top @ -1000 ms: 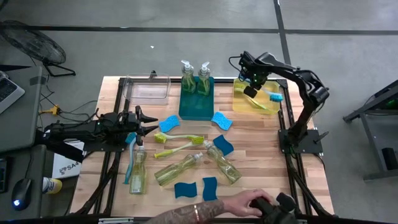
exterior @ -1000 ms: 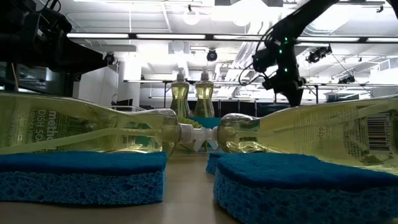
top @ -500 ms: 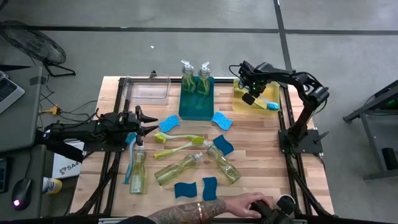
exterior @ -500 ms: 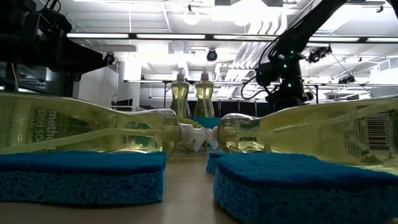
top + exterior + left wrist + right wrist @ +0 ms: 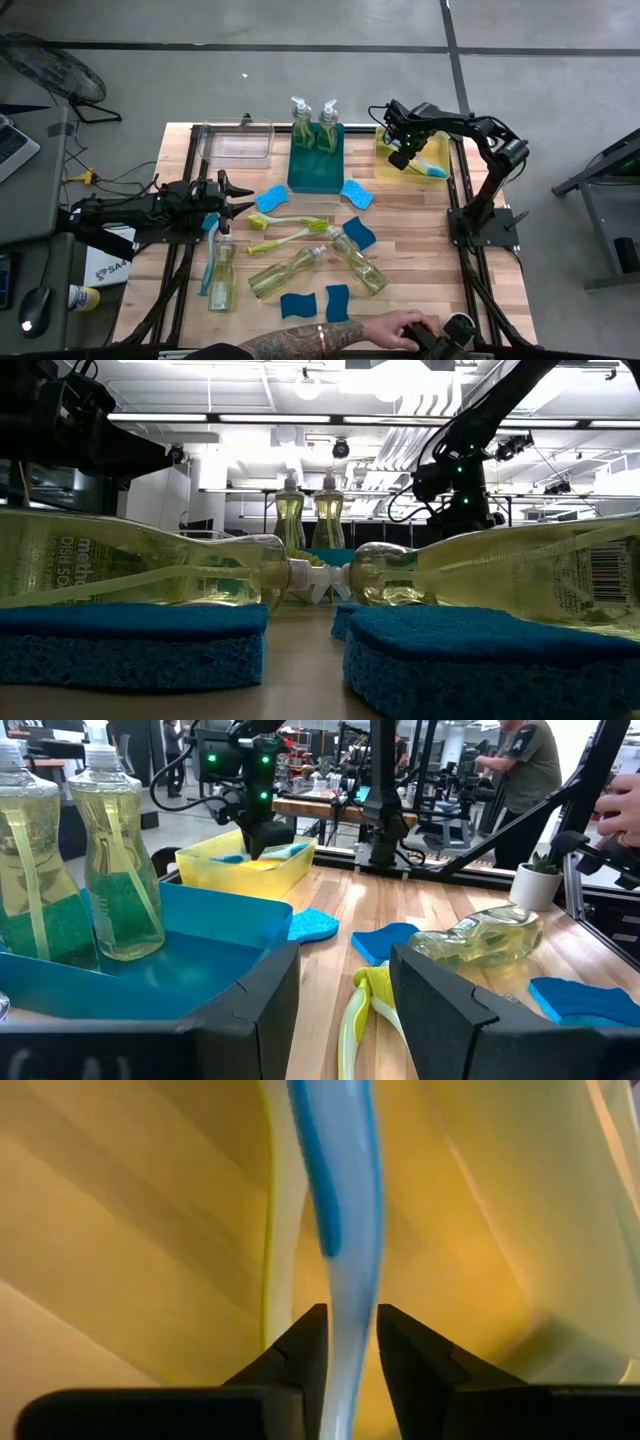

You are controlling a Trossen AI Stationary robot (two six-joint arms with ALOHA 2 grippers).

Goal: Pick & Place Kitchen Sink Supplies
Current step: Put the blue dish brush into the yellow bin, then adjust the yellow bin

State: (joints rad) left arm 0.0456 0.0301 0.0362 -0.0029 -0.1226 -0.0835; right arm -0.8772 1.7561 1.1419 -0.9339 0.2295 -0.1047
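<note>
Right gripper (image 5: 400,160) has dropped into the yellow bin (image 5: 385,165) at 1 o'clock, blue brush (image 5: 345,1190) handle between its fingers, grip maybe loosening. Left gripper (image 5: 235,194) hasn't moved, half-open.

We see three bins on the wooden worktop (image 5: 400,235) — clear bin (image 5: 237,141), teal bin (image 5: 316,175), yellow bin (image 5: 385,165) — a floor fan (image 5: 50,65) beyond.

You see five soap bottles (image 5: 287,271); five blue sponges (image 5: 357,194); three bins (image 5: 316,168); four brushes (image 5: 288,219); count from above.

Right gripper (image 5: 399,160) low, jaws narrow; left gripper (image 5: 240,196) idle, part-open.
</note>
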